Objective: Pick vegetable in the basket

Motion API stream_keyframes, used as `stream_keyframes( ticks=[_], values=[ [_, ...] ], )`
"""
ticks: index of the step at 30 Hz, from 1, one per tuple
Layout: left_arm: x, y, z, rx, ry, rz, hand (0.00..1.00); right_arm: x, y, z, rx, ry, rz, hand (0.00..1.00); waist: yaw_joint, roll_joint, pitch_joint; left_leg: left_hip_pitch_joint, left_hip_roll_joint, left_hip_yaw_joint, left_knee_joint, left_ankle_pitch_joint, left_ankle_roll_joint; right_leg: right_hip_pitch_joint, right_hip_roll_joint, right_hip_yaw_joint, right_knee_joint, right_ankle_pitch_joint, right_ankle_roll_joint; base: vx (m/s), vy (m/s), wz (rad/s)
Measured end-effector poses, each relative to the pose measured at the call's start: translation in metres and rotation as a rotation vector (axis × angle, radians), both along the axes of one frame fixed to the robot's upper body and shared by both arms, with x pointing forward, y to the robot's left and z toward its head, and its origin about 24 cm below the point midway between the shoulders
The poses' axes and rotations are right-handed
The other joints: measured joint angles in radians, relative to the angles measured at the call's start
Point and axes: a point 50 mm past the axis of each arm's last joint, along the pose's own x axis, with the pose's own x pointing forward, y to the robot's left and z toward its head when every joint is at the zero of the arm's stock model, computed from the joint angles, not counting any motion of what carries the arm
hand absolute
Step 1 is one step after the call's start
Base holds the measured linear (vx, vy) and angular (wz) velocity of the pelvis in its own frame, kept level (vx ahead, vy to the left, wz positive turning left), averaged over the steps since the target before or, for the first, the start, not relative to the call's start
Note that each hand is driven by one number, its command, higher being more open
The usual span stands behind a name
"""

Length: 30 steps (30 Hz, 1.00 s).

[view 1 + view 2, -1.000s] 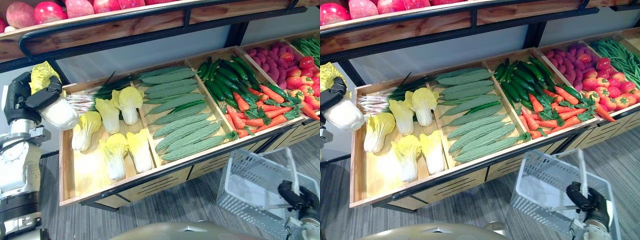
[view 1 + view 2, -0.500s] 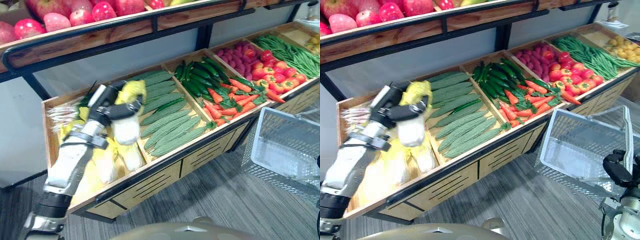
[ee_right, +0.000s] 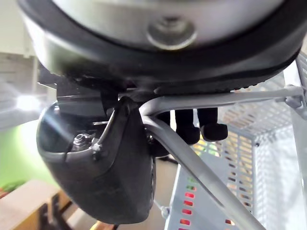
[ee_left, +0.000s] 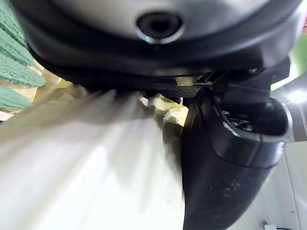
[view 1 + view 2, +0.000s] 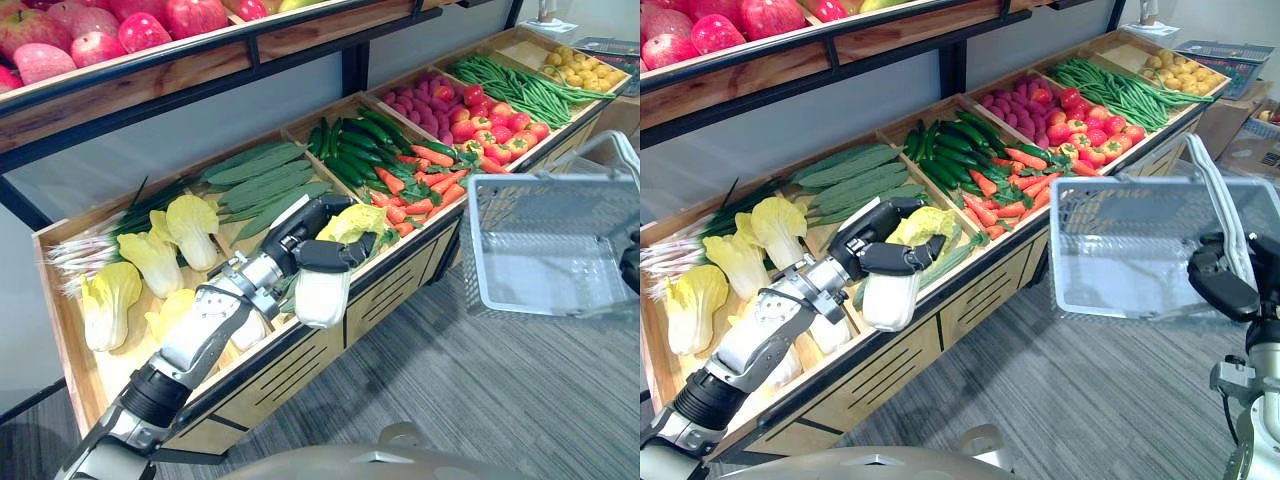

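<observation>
Over the front edge of the wooden produce stand (image 5: 990, 297), left hand (image 5: 883, 252) fingers curl round the white-stemmed yellow-leaf cabbage (image 5: 890, 297), well apart from the grey wire mesh basket (image 5: 1120, 240); right hand (image 5: 1217, 282) fingers wrap its handle; low-hanging stem may slip or clip the rim

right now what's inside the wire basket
Nothing shows inside the basket; floor shows through its mesh. The part behind the right hand is covered. The cabbage is in the left hand.
</observation>
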Motion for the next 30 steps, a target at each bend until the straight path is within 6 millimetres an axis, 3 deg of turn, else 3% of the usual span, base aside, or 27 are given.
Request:
stream_keyframes(
  ticks=[6,16,19,27,30],
  values=[
    [-0.002,-0.01,-0.001,-0.01,0.005,-0.039,0.0,0.01,0.017,0.012,-0.034,-0.038,0.159,0.0,-0.002,-0.002,0.0,-0.001,-0.001,0.0,0.001,0.001,0.001,0.016,0.0,0.0,-0.039,0.026,0.006,-0.04,0.01,-0.01],
    [0.008,-0.028,0.026,-0.022,-0.079,-0.126,0.0,0.037,0.045,0.01,-0.106,0.103,0.414,0.0,0.002,-0.004,0.001,0.002,-0.005,0.022,-0.004,0.003,0.003,0.023,0.002,0.018,-0.081,0.06,0.01,-0.01,0.002,-0.06],
    [0.011,-0.022,0.032,-0.017,-0.084,-0.123,0.0,0.046,0.056,0.007,-0.118,0.15,0.503,0.0,0.006,-0.007,0.001,0.02,-0.006,0.035,-0.014,0.004,0.004,0.037,0.007,0.027,-0.098,0.071,0.014,-0.01,0.005,-0.12],
    [0.016,0.012,0.083,0.039,-0.329,-0.034,0.0,0.07,0.095,-0.001,-0.117,0.22,0.756,0.0,0.04,-0.024,0.008,0.035,-0.004,0.077,-0.015,0.004,0.004,0.046,0.019,0.065,-0.149,0.112,0.012,-0.02,0.003,-0.14],
    [0.017,0.018,0.094,0.039,-0.385,-0.014,0.0,0.075,0.105,0.0,-0.119,0.221,0.82,0.0,0.053,-0.033,0.006,0.035,0.0,0.086,-0.016,0.006,0.002,0.047,0.026,0.073,-0.163,0.124,0.01,-0.02,-0.007,-0.1]
  ],
)
